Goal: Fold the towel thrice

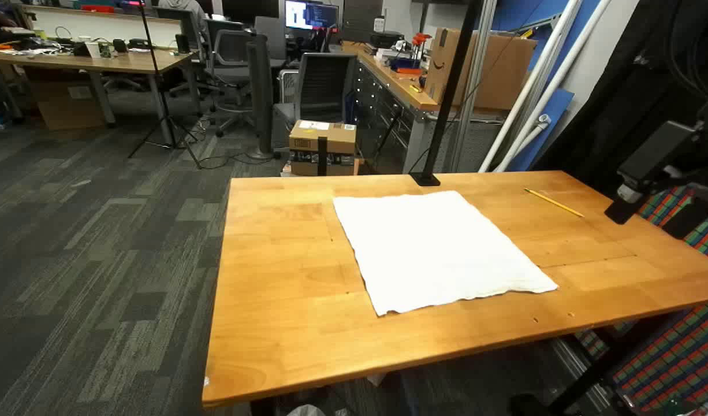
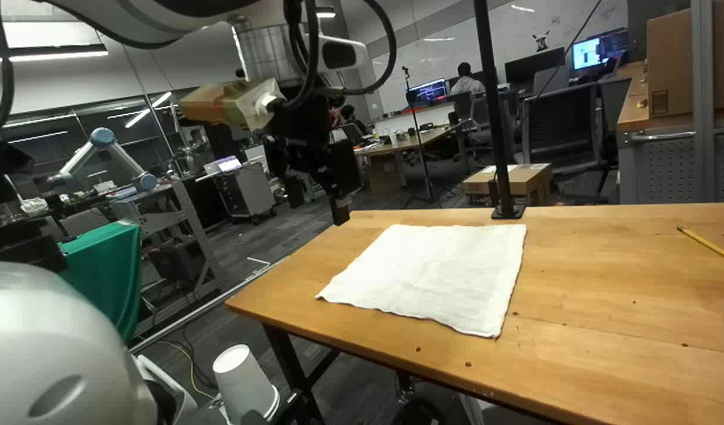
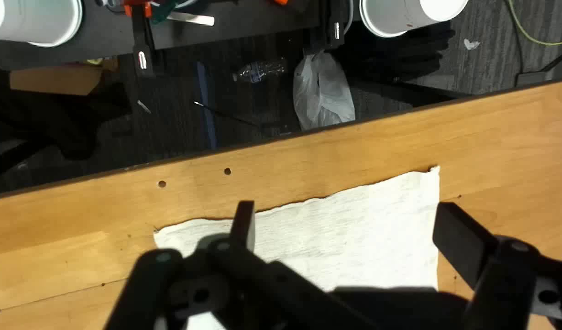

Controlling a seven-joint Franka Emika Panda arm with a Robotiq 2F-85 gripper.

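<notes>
Seen in both exterior views: the white towel [image 1: 440,254] on top of the orange-brown wooden table [image 1: 279,335], with bare wood on every side. Also in both: a yellow pencil [image 1: 553,202] on the wood, away from the towel, and a black post [image 1: 425,179] at the far edge of the table, near the towel.

Only in an exterior view: white pipes [image 1: 566,66] leaning by a blue board [image 1: 557,110]. Again only in an exterior view: a blue and grey robot arm [image 2: 104,140] at the back, a green cloth [image 2: 110,260] hanging down, and a big round white shape [image 2: 46,336] right up close. Only in the wrist view: a clear bottle [image 3: 261,71] down on the dark floor [image 3: 171,119]. Two white tubs [image 3: 400,16] there too, but just one in an exterior view. Two little holes [image 3: 227,171] near the edge of the table, to be found in all three views.

For the gripper [image 3: 347,224]: up in the air, apart from the towel, jaws spread wide, with a big gap between the black fingers [image 3: 462,240]. Through that gap, in the wrist view, part of the towel below.

As for the towel: plain, thin, close to square and spread out flat, with wavy sides. Faint lines [image 2: 439,268] across in an exterior view, and fine thready ones in the wrist view. One corner [image 3: 435,171] curled up a tiny bit. Some of the towel hidden behind the gripper in the wrist view.
</notes>
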